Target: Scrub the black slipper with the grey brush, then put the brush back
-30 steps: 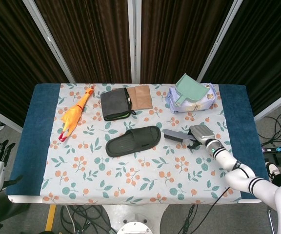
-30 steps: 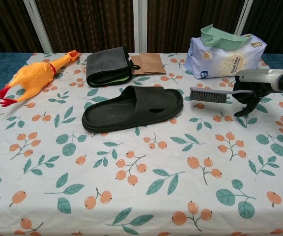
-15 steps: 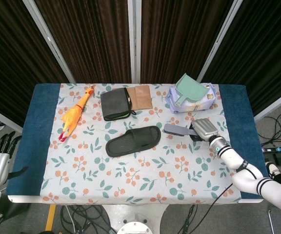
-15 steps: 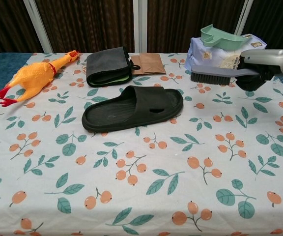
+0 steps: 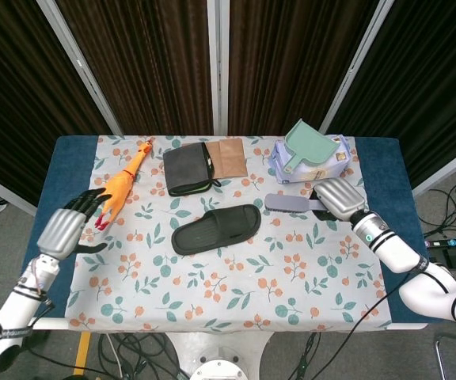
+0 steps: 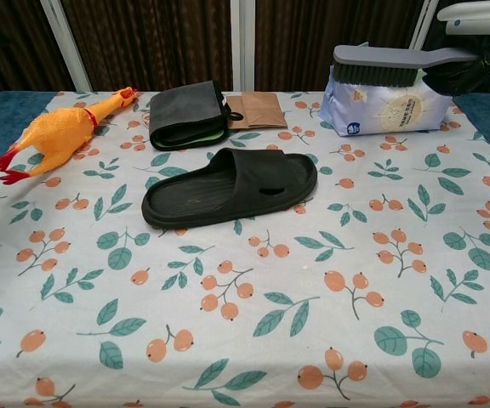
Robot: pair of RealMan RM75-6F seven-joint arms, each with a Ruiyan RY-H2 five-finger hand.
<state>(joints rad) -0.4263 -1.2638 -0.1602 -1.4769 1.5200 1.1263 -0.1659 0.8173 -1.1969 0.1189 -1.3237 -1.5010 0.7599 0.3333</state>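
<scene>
Dark curtains with pale metal posts stand behind a worktop (image 5: 212,277) covered in a white cloth printed with leaves and orange berries.

From the head view, the black rubber slipper (image 5: 216,228) lies near the worktop's middle. The right hand (image 5: 336,199) grips the handle of the long grey brush (image 5: 288,205), holding it toward the right edge, apart from the slipper. The left hand (image 5: 68,226) hovers at the left edge, fingers spread and holding nothing, just beside a yellow rubber chicken (image 5: 119,188). A folded black pouch (image 5: 188,168) and a pale blue wipes packet (image 5: 310,164) sit along the far edge.

From the chest view, the brush (image 6: 390,65) hangs bristles-down in front of the packet (image 6: 385,108), its handle running off to the right edge of the frame where the right hand (image 6: 476,51) is only partly seen. The slipper (image 6: 228,186) lies flat, sole down.
</scene>
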